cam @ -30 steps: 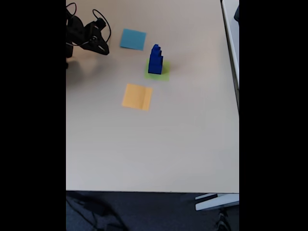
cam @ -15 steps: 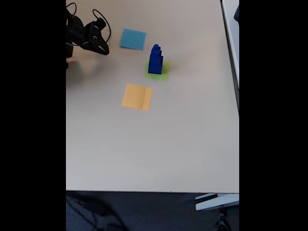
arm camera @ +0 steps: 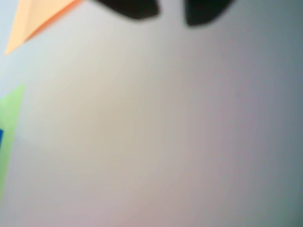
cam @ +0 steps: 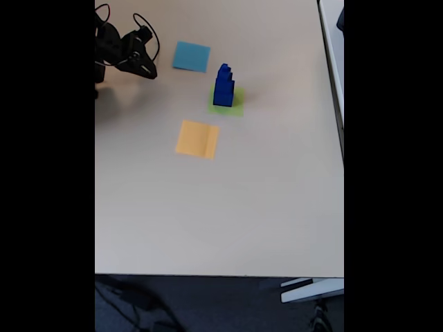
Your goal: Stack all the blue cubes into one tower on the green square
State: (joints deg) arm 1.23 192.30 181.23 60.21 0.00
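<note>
Dark-blue tower (cam: 223, 86) is standing on the green square (cam: 237, 105), well apart from the gripper (cam: 144, 69), whose empty fingers (arm camera: 137, 8) are sitting slightly parted; any swing toward it risks toppling it.

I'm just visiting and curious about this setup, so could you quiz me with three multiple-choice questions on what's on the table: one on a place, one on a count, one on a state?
1. In the fixed view, where does the tower stand?
A. on the green square
B. on the orange-yellow square
C. on the light-blue square

2. How many coloured paper squares lie on the table?
A. two
B. three
C. five

3. What is the gripper doing?
A. gripping the tower
B. pressing on the orange-yellow square
C. holding nothing, apart from the tower

Answers:
1 A: green paper shows around the stack's base.
2 B: light-blue, green and orange-yellow.
3 C: it sits at the table's upper left, bare table between it and the tower.
</note>
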